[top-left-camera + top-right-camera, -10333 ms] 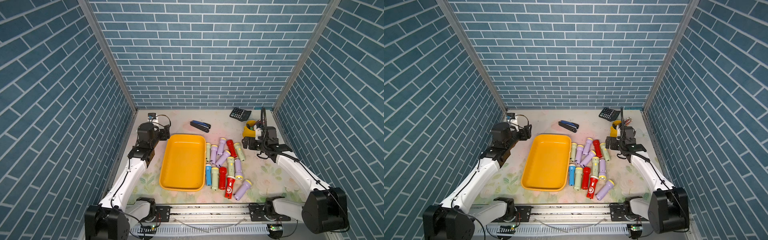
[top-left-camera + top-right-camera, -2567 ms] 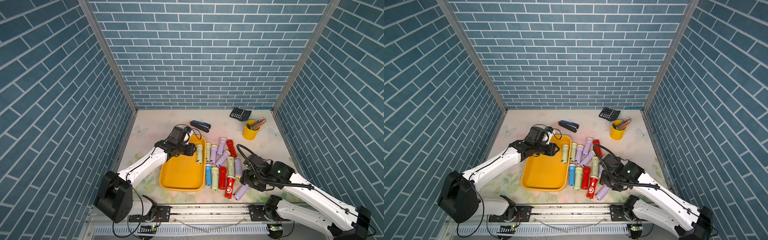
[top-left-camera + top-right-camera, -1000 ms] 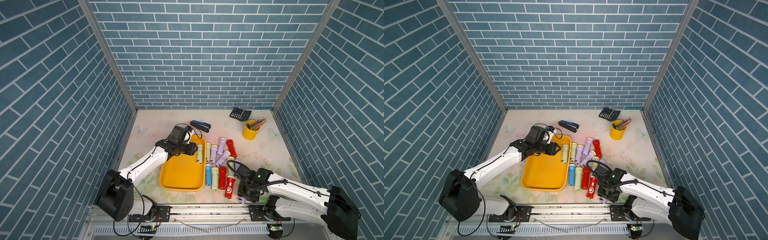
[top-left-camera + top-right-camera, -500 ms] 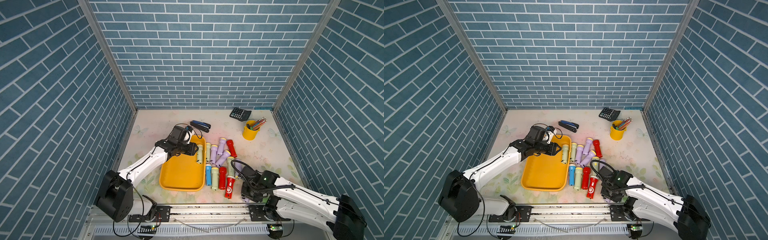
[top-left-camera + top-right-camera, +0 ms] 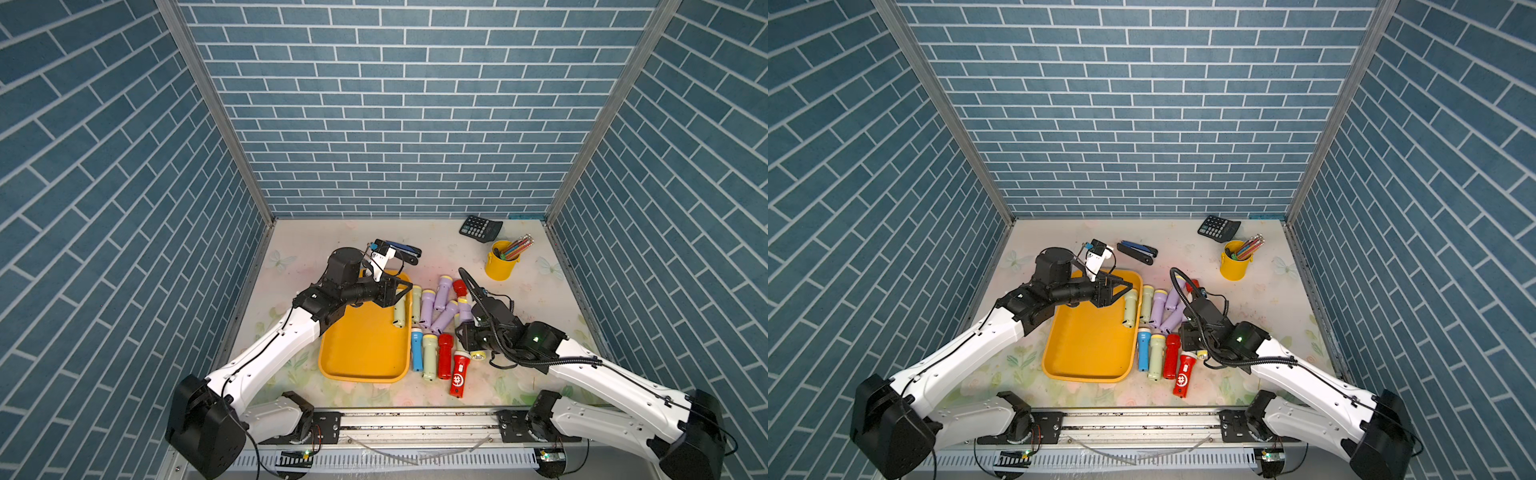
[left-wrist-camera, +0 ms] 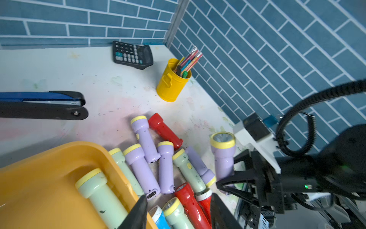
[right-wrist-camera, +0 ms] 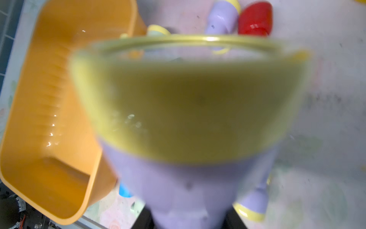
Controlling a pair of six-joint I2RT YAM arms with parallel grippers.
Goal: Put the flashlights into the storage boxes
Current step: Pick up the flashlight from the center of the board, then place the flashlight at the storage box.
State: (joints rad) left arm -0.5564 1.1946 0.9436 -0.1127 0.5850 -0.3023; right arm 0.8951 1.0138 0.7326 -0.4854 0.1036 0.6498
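The yellow-orange storage box [image 5: 365,349] [image 5: 1088,349] lies at centre left. One pale green flashlight [image 5: 400,311] [image 6: 99,194] rests inside it along the right wall. My left gripper [image 5: 400,291] [image 6: 178,214] hovers open just above that flashlight, nothing between its fingers. Several loose flashlights [image 5: 444,355] [image 5: 1156,309] lie right of the box. My right gripper [image 5: 462,332] [image 6: 225,176] [image 7: 188,218] is shut on a lilac flashlight [image 6: 222,156] [image 7: 188,178] with a yellow head. It holds that flashlight lifted over the pile's right side, close to the wrist camera.
A blue-black stapler [image 5: 399,251] lies just behind the box. A calculator [image 5: 480,227] and a yellow pencil cup [image 5: 503,259] stand at the back right. Blue brick walls close in three sides. The right arm's cable [image 5: 473,291] loops over the pile.
My right gripper closed on the lilac flashlight at the table's front, lifted it, then moved back and left towards the pile. The left arm has barely moved.
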